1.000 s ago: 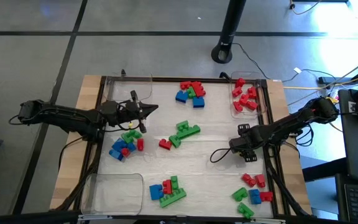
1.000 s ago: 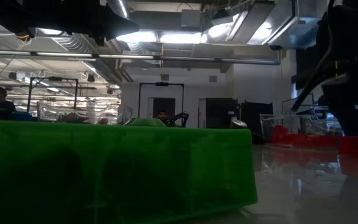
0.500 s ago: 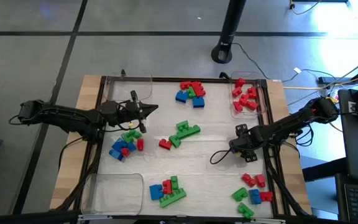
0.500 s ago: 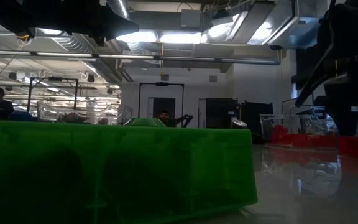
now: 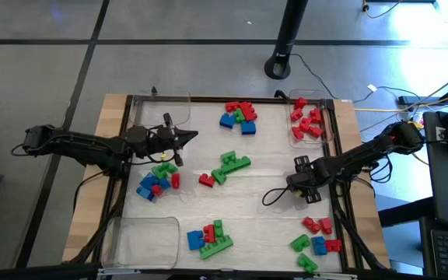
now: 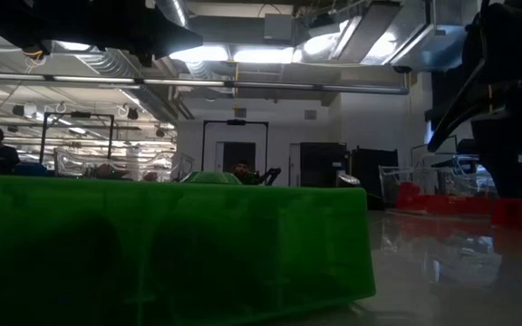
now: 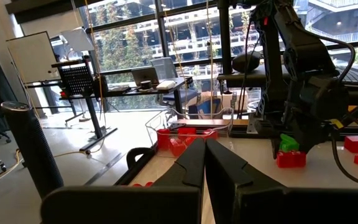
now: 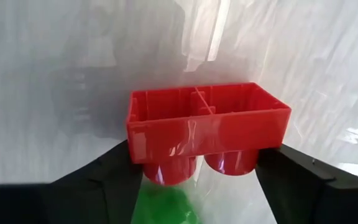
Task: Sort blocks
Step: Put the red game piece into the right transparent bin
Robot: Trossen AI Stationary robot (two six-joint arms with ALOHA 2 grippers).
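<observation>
Since a second ago my right pincer point(image 5: 305, 181) has edged left over the counter point(image 5: 271, 206), clamped across the short ends of a red block point(image 8: 207, 124), light, rigid and slick; left pincer point(image 5: 183, 138) waits closed.

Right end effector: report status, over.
Right end effector shut on red block, above the table. Left end effector shut, empty, parked by mixed pile. Nothing obstructing.

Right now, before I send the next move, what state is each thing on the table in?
Right end effector: shut on red block, green block beneath.
Left end effector: shut, empty, above the table's left side.
Far-right clear tray: holds only red blocks.
Near-left clear tray: empty.
Loose blocks: mixed piles, unsorted.
</observation>
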